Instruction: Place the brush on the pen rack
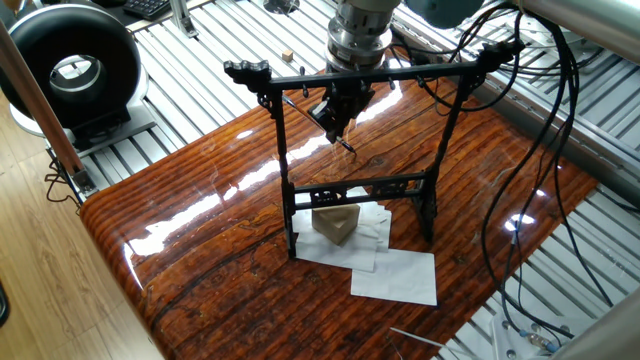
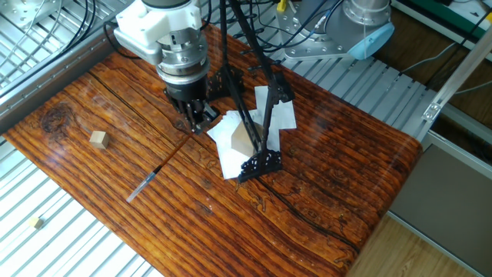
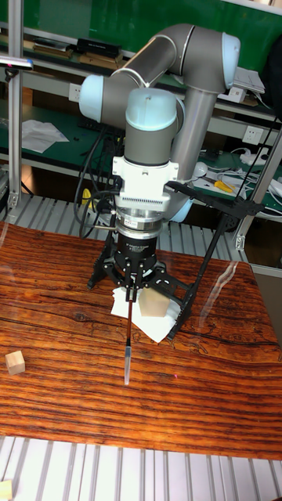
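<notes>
a: gripper clamped on the brush near its dark tip end, long shaft slanting out and down over the table, clear of the wood. held just behind the pen rack, well below the top crossbar.

b: could slip or pivot in so narrow a pinch, given the length hanging free. might also knock the crossbar or miss the small pegs, too small to make out here.

a: could tip the rack too, if nudged; looked light on its feet.

b: under the rack, white paper sheets and a tan wedge-shaped block. off to one side, a small wooden cube, well apart. black cables draped past the far upright.
</notes>
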